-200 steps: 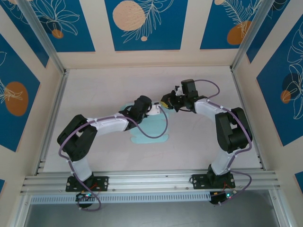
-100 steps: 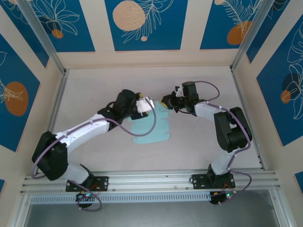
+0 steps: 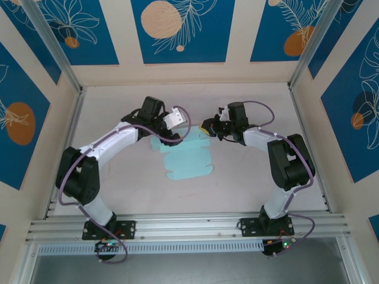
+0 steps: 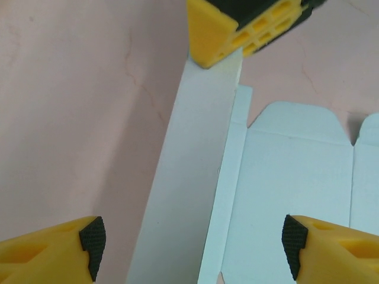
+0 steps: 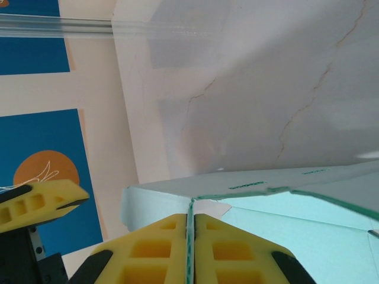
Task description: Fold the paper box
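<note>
Pinching the paper box (image 3: 188, 161) by one flap: the right end effector (image 3: 207, 126) is pressing its fingers (image 5: 157, 245) together on a thin card edge, which is showing as a teal line between the two yellow pads in the right wrist view. That grip is sitting at the box's far right corner.

The box is lying mostly flat and unfolded on the worktop (image 3: 118, 177). It is pale blue, with scalloped tabs showing along its near edge.

From the pinched point a long narrow flap (image 4: 189, 165) is running back toward the left end effector (image 4: 192, 245). The flap is looking lifted off the sheet next to it, but how steeply I cannot tell.

The left end effector is hanging over the box's far left part with its fingers spread wide, one tip on each side of that flap, gripping nothing. Whether its tips are touching the card is not clear.

In the left wrist view a flat panel (image 4: 290, 177) with a notched far edge is lying beside the flap, toward the box's middle.

The two end effectors are facing each other across the box's far edge, near but apart.
</note>
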